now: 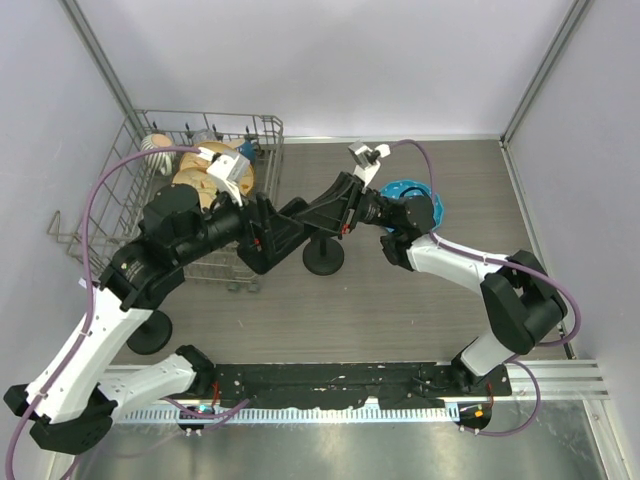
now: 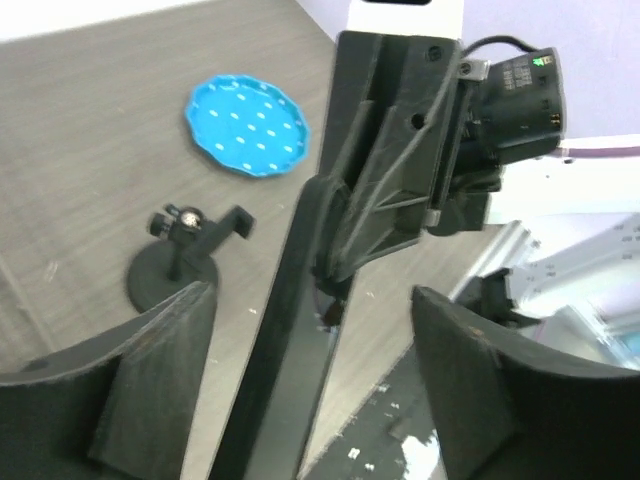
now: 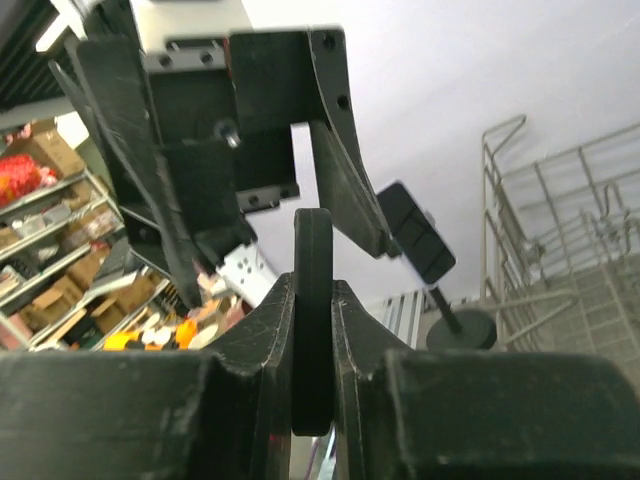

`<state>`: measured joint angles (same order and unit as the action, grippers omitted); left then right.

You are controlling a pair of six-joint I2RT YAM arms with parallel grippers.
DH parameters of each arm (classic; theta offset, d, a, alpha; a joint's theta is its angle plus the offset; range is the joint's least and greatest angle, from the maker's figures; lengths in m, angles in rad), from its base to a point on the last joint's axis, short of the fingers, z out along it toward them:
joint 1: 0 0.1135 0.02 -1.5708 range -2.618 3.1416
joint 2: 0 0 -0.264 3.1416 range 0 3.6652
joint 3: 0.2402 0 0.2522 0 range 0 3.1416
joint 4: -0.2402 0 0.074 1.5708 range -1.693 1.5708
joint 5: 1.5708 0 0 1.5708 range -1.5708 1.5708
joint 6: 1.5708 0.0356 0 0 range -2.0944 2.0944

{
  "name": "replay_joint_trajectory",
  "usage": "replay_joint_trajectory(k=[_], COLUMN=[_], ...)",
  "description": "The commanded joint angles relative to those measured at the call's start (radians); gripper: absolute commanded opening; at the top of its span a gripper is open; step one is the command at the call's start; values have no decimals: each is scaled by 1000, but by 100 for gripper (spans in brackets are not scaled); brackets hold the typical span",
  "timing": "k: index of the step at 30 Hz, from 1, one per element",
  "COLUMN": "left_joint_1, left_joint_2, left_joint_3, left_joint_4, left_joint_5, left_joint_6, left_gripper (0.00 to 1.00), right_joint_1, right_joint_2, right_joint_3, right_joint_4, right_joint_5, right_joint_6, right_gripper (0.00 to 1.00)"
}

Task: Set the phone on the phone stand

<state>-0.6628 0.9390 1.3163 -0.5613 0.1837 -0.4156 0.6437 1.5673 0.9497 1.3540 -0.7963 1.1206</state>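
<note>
Over the grey wood-grain table (image 1: 420, 300), the right pincer (image 3: 313, 300) clamped the thin black phone (image 3: 313, 250) edge-on, aloft near the black round-based phone stand (image 1: 323, 258); the left pincer (image 2: 312, 298) straddled it wide open. Letting go early would likely drop it.

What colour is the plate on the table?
The plate is bright blue with small white flecks. It shows best in the left wrist view.
</note>
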Motion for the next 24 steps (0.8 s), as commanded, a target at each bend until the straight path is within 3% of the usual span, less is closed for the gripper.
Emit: replay_joint_trajectory(k=[1,7,11,15,19,21,24], left_joint_1=[-6,3,11,32,54,60,65], left_joint_2=[11,24,83,113,142,162,179], left_joint_3=[96,144,164,144,116,115,109], left_joint_4=[-187,-293,-331,-316,-266,-262,-247], left_joint_5=[80,147,219,282,394,443,500], left_joint_6=[9,17,21,18,0,0,1], left_gripper=[91,94,83,57,50,42,16], right_joint_1=[-24,-27,-27,-26,-27,-27,-27], right_joint_2=[-12,8,-12,-38,-47,-47,-39], right_joint_3=[55,73,66,58,52,55,57], right_joint_4=[-4,10,20,22,43,51,94], right_joint_5=[-128,-218,-239,-262,-273,-277,-281], right_joint_6=[-5,22,27,22,31,39,76], right_gripper=[1,1,1,1,1,1,1])
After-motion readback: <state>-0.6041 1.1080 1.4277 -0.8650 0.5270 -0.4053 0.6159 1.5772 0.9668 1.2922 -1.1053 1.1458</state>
